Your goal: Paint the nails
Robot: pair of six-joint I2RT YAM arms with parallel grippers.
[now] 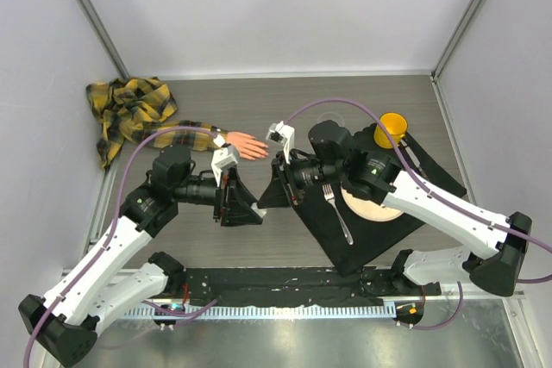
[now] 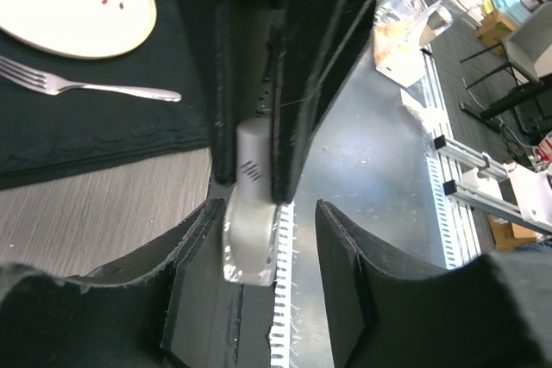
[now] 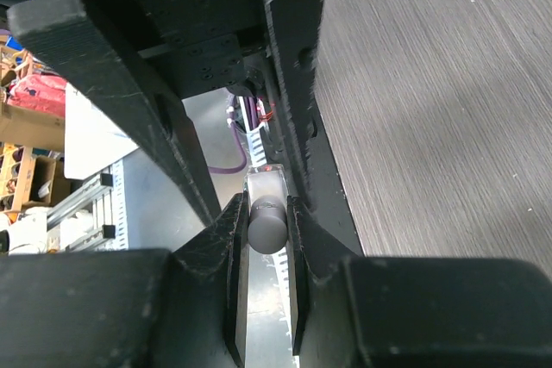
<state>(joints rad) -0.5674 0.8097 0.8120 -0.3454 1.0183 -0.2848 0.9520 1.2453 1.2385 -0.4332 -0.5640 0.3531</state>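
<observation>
The nails (image 1: 263, 152) are found on the fake hand (image 1: 246, 146), laid flat with bare tabletop (image 1: 345, 101) left open around it. Just on the near side of that hand, the small bottle (image 2: 248, 239) is pinched by the right gripper (image 3: 264, 217). The left gripper (image 2: 267, 213) is part open around it, one finger touched.

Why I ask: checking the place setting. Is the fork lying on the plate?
No, the fork lies on the black mat beside the plate, clear of its rim.
</observation>
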